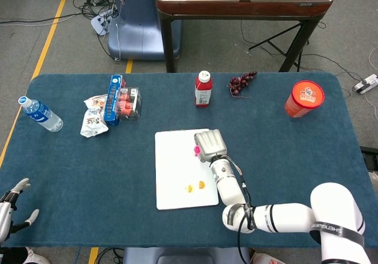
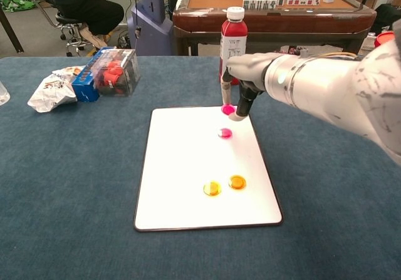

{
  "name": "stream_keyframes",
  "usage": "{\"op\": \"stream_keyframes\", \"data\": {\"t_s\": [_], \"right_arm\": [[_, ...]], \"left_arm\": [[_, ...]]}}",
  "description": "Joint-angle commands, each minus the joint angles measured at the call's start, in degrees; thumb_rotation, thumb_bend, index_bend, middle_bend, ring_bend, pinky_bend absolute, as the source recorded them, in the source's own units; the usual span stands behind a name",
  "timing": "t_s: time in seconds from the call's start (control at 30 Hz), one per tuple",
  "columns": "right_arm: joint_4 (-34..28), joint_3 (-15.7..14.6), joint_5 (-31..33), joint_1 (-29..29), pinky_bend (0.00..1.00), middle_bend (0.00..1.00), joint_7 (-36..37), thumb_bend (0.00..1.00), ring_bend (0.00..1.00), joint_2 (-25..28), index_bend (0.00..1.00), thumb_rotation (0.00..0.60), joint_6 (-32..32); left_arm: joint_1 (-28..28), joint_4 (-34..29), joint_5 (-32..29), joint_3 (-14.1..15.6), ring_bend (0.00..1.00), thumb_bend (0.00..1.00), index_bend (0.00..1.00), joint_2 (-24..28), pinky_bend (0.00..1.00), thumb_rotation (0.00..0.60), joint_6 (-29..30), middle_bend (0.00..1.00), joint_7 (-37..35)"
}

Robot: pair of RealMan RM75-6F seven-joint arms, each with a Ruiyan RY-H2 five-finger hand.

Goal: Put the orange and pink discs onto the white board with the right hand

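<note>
The white board [image 1: 177,175] [image 2: 182,167] lies flat on the table. Two orange discs [image 2: 212,188] [image 2: 237,181] rest side by side on its near half, seen also as orange discs [image 1: 195,186] in the head view. One pink disc [image 2: 225,133] lies on the board's far right part. My right hand [image 1: 209,144] [image 2: 241,79] hangs over that far right corner, pinching a second pink disc [image 2: 228,109] [image 1: 195,150] between its fingertips, just above the board. My left hand [image 1: 10,208] rests at the table's near left edge, fingers spread, holding nothing.
A red drink bottle [image 2: 233,45] stands right behind my right hand. Dark grapes [image 1: 240,83] and an orange-lidded tub [image 1: 305,98] sit at the far right. Snack packs [image 2: 103,72] and a water bottle [image 1: 40,114] lie at the far left.
</note>
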Motion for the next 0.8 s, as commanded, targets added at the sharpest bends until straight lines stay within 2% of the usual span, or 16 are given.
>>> {"op": "stream_keyframes", "data": {"t_s": [0.03, 0.43, 0.8], "right_arm": [[1.08, -0.27, 0.46, 0.59, 1.0, 1.0, -0.45, 0.32, 1.0, -1.05, 0.49, 0.6, -0.2], [8.11, 0.86, 3.84, 3.73, 1.0, 1.0, -2.39, 0.32, 1.0, -6.7, 0.49, 0.6, -1.91], [10.06, 1.52, 4.86, 4.96, 1.0, 1.0, -3.5, 0.32, 1.0, -8.62, 0.49, 0.6, -2.33]], "left_arm": [[0.02, 0.11, -0.01, -0.02, 0.26, 0.29, 0.14, -0.02, 0.51, 0.6, 0.04, 0.24, -0.14], [0.23, 0.96, -0.18, 0.03, 0.26, 0.29, 0.14, -0.27, 0.51, 0.6, -0.03, 0.24, -0.93], [0.41, 2.29, -0.37, 0.25, 0.26, 0.29, 0.14, -1.0, 0.51, 0.6, -0.54, 0.24, -1.64]]}}
